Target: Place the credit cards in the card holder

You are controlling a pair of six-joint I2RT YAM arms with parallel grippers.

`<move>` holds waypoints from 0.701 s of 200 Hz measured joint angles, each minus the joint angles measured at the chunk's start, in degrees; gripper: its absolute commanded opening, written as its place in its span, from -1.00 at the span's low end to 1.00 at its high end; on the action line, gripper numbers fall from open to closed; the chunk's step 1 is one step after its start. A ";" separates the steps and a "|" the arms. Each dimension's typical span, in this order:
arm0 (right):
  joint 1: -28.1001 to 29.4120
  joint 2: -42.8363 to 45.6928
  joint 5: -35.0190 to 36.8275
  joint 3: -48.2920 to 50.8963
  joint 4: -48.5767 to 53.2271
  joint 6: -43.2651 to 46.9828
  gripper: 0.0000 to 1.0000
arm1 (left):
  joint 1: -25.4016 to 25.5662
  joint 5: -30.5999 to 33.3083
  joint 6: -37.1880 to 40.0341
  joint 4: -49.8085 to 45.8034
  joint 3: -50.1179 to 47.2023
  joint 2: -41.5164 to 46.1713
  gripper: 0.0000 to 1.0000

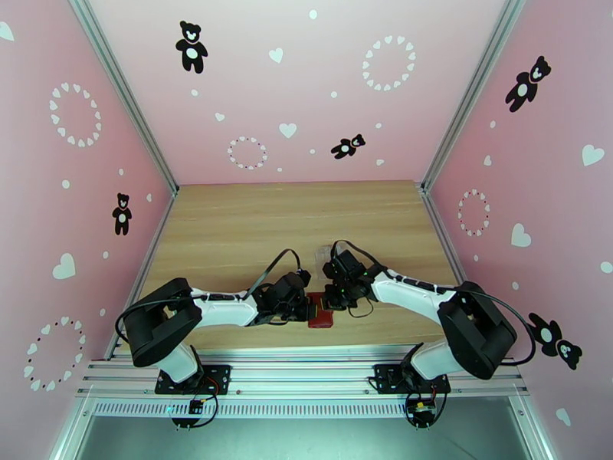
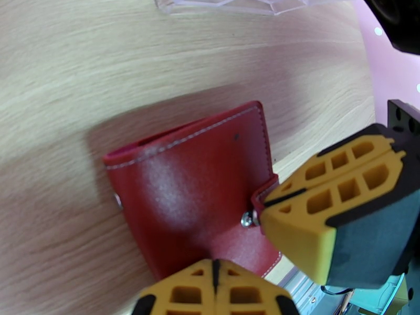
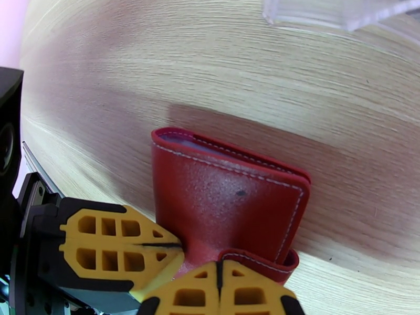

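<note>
From above, the card holder (image 1: 320,314) lies folded near the table's (image 1: 268,216) front edge, between the left gripper (image 1: 301,302) and right gripper (image 1: 332,299). Both crowd it, probably to pry it open, and they mask much of it.

In the left wrist view both claws are shut, the right one's tip at the snap tab (image 2: 262,198) (pinching or merely touching, I cannot tell).

In the right wrist view grey sleeves (image 3: 178,136) peek out. Any credit cards inside are hidden, and the clear tray (image 3: 336,11) is cropped.
</note>
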State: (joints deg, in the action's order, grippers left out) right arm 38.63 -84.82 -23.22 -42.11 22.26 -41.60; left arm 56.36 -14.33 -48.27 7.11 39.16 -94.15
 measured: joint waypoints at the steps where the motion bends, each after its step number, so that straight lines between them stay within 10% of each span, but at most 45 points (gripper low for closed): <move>1: 0.00 0.00 0.02 0.00 0.00 0.02 -1.00 | 0.00 0.00 0.00 0.02 0.00 0.00 -1.00; 140: 1.46 -3.34 0.74 -2.58 0.26 0.28 -1.00 | 0.00 -0.02 0.00 0.63 0.00 -0.24 -1.00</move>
State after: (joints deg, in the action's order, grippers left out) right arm 40.10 -88.16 -22.48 -44.69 22.52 -41.32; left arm 56.36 -14.35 -48.27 7.75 39.16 -94.39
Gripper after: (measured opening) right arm 0.031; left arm 0.030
